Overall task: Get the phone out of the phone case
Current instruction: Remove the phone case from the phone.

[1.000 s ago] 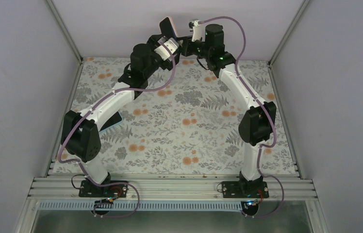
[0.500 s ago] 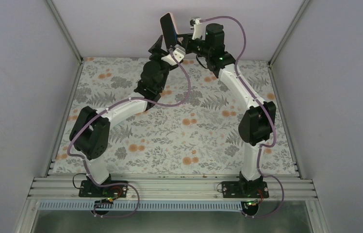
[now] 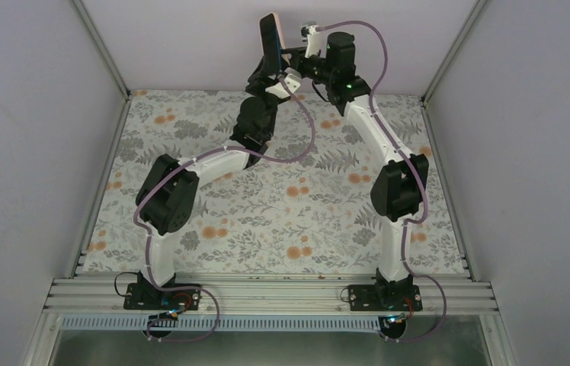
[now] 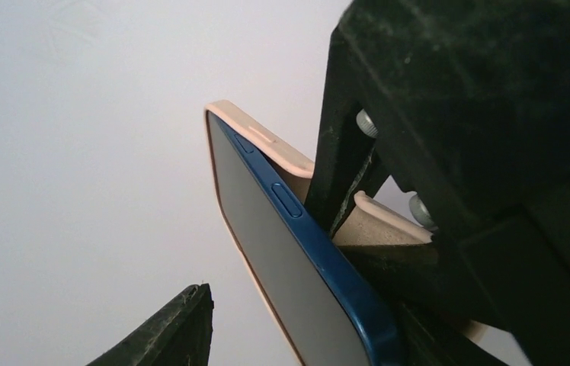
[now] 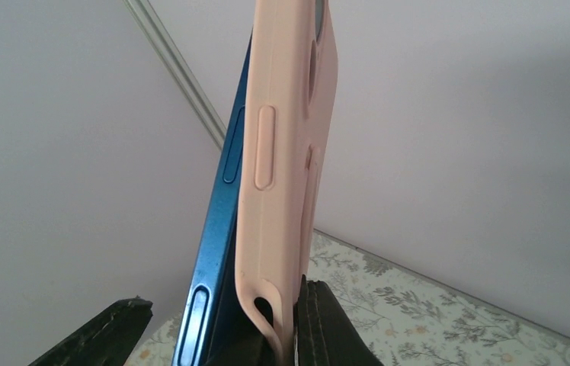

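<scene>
A blue phone point(image 3: 268, 40) in a pink case point(image 3: 277, 29) is held upright high above the table's far edge. In the right wrist view the case point(image 5: 282, 152) has peeled off the phone's blue edge point(image 5: 217, 229) along its lower part. My right gripper point(image 3: 288, 56) holds the lower end: its right finger point(image 5: 331, 328) presses the case's back, and its left finger point(image 5: 114, 332) is between the case and the phone. My left gripper point(image 3: 265, 70) is open from below around the phone point(image 4: 289, 259). Its left finger point(image 4: 179, 328) is apart from the screen.
The floral table mat point(image 3: 282, 198) lies far below both grippers. The grey back wall point(image 3: 190, 38) stands just behind the phone. Metal frame posts point(image 3: 103, 46) run up at the back corners.
My left arm has swung toward the centre, and its gripper has turned under the phone. The right gripper has shifted the phone slightly.
</scene>
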Controlling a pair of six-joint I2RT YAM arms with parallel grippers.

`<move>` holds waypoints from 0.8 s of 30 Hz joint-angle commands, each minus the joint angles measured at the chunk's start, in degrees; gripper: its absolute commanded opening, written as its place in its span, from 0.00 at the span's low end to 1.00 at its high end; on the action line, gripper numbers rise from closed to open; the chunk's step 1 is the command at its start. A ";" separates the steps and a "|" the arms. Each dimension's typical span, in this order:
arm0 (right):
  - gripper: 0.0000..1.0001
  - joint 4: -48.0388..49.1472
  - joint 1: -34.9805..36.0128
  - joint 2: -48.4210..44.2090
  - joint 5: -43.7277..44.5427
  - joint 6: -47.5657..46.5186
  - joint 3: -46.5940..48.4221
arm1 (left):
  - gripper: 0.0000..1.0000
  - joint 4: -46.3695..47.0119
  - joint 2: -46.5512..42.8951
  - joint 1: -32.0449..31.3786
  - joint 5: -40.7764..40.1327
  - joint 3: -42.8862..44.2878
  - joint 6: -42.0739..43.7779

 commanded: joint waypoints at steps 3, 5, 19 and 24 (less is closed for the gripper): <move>0.03 -23.04 4.87 -0.60 -35.58 -9.87 5.24 | 0.53 4.60 3.87 7.57 -14.30 11.19 4.37; 0.03 -24.87 5.05 -0.99 -38.84 -11.63 5.86 | 0.52 4.66 5.04 7.57 -14.44 12.48 4.64; 0.03 -36.06 4.10 -5.01 -37.30 -22.43 2.09 | 0.21 11.05 0.76 7.39 -14.18 7.06 8.83; 0.03 -37.16 -0.05 -5.93 -34.33 -24.03 0.77 | 0.19 16.33 -5.20 7.49 -13.73 -1.04 12.25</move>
